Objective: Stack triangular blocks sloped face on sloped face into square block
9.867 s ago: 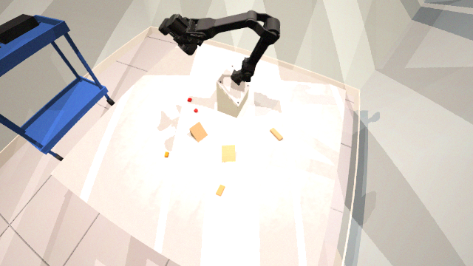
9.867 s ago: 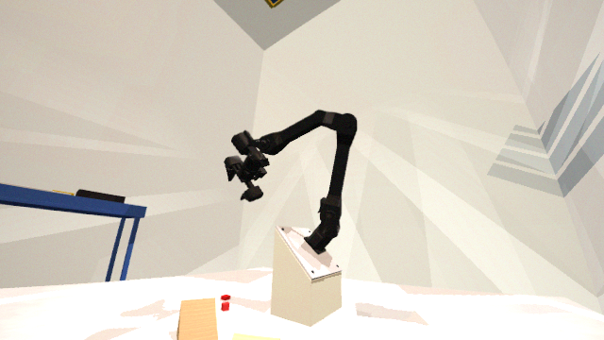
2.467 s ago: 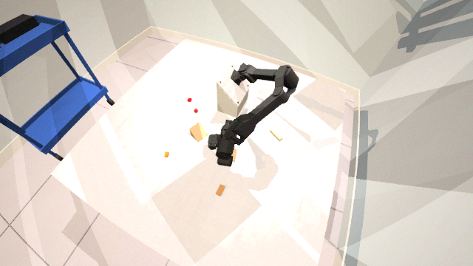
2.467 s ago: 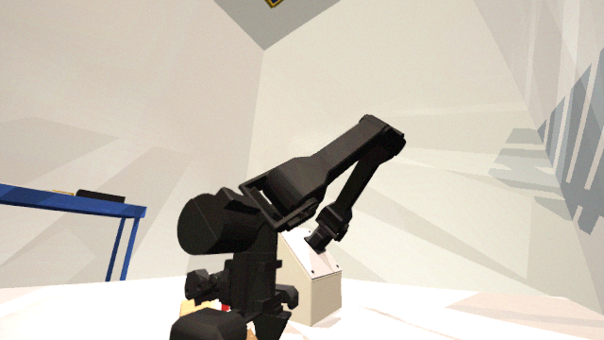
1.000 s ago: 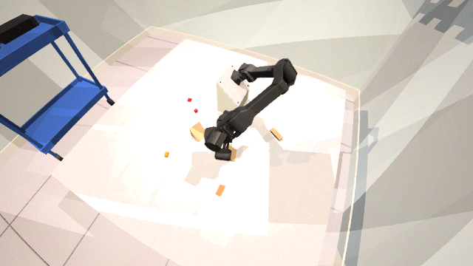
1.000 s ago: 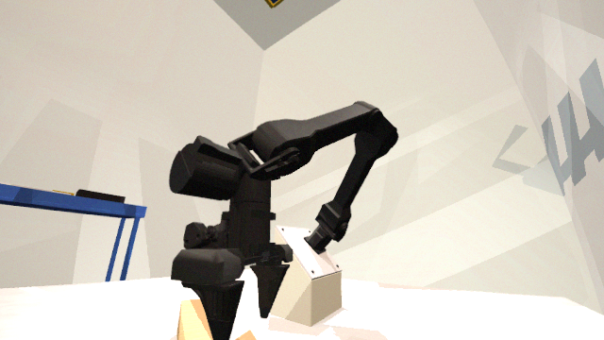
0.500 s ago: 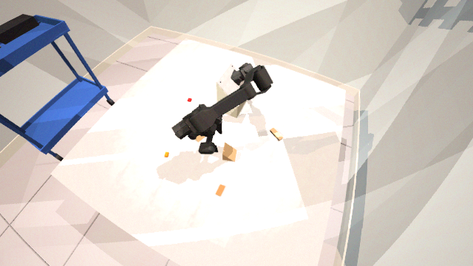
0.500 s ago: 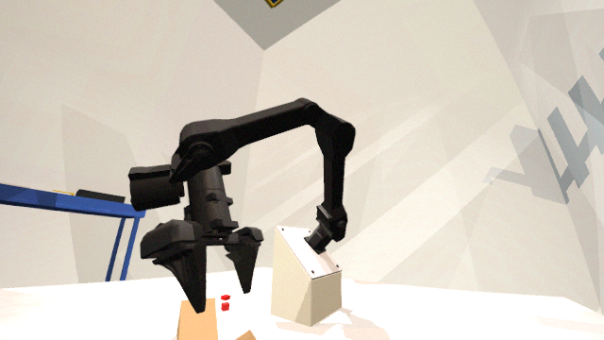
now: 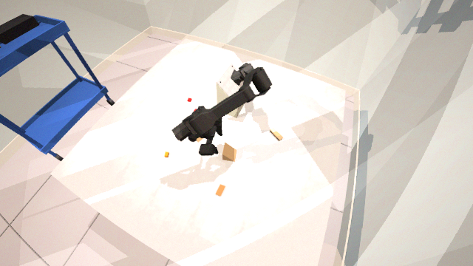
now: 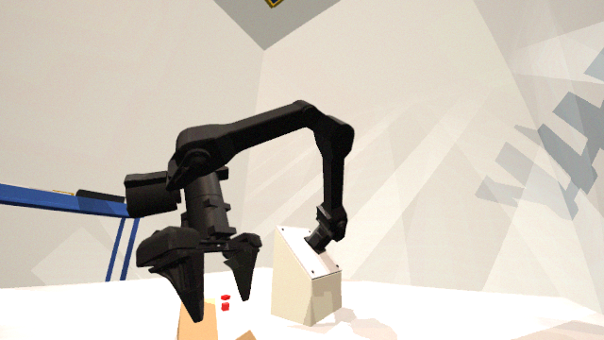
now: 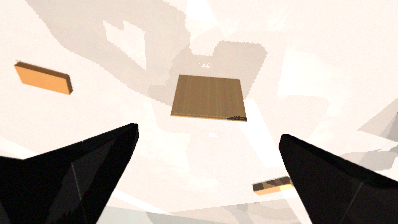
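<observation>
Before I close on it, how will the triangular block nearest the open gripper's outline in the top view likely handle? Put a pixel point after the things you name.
The block's (image 9: 228,152) (image 10: 246,335) (image 11: 208,97) wood-like grain suggests it's stiff, probably light. Its sloping shape could slip or tip if pinched across the slope.

The pale, sunlit tabletop carries a beige wedge-shaped pedestal, one triangular block near another triangular block, two tiny red pieces, a small yellow-orange piece, a flat orange block and a narrow tan block.
</observation>
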Motion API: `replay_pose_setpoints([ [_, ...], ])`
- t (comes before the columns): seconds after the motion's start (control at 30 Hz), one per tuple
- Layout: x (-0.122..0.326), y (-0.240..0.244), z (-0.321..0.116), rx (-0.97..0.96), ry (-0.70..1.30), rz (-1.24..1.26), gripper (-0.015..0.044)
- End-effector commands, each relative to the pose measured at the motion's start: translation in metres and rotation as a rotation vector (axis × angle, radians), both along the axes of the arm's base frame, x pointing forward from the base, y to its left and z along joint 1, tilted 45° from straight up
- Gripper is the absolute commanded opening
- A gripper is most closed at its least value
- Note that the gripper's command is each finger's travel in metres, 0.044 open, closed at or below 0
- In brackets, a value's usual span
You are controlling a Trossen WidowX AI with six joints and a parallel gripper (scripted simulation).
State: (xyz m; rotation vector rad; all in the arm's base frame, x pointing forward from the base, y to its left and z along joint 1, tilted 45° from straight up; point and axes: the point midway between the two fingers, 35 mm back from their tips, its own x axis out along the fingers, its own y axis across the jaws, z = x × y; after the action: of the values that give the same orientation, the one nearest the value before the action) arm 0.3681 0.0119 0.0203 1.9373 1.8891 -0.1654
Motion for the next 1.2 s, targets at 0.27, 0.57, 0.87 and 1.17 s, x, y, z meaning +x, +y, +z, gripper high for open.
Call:
replay_pose_setpoints([
  [0.27,0.003,0.019,-0.009,-0.001,0.004,-0.003,0.044],
  [0.57,0.004,0.033,-0.015,-0.004,0.0,-0.001,0.044],
  [0.87,0.005,0.047,-0.02,-0.002,0.001,-0.003,0.044],
  [1.17,0.006,0.061,-0.024,0.003,0.003,-0.004,0.044],
])
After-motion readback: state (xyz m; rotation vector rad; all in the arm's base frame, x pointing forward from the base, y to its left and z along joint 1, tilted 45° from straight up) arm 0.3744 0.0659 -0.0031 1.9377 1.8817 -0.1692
